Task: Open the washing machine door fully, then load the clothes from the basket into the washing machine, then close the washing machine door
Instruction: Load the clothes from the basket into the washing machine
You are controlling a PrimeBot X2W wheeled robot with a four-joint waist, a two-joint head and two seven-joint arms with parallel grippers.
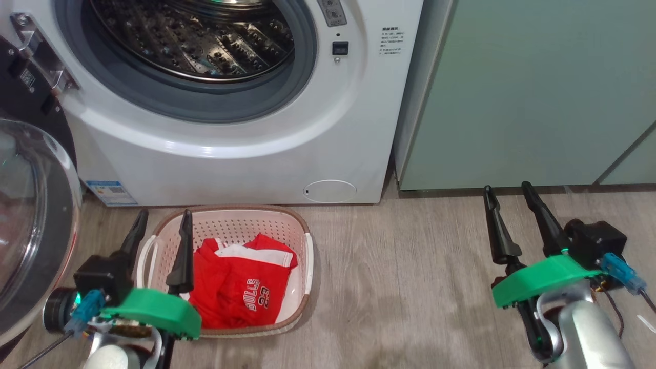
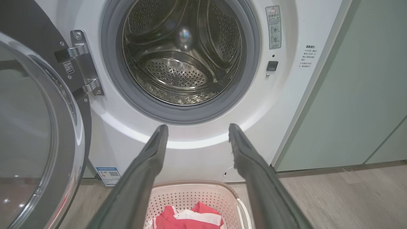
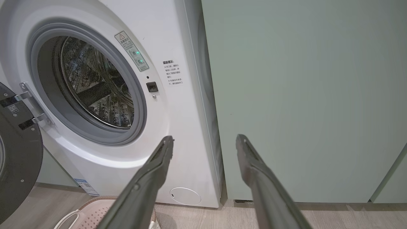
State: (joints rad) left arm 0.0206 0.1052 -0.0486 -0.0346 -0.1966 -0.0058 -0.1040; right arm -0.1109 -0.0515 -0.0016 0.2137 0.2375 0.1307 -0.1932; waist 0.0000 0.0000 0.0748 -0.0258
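Big white front-loading washer [image 1: 246, 154], black-rimmed round glass door [image 1: 31, 215] swung open.
Bright red garment [image 1: 241, 287] in cream perforated plastic basket [image 1: 302, 230] on floor before it; left gripper [image 1: 164, 215] over basket's left rim, right gripper [image 1: 507, 187] well apart, both spread wide, empty.

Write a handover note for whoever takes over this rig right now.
Both open and empty: left end effector over the left edge of the basket, right end effector over the floor.
The door is swung open at left; the drum is empty. The clothes lie in the basket, before the washing machine.
Done: door opened. Left: load clothes, close door.
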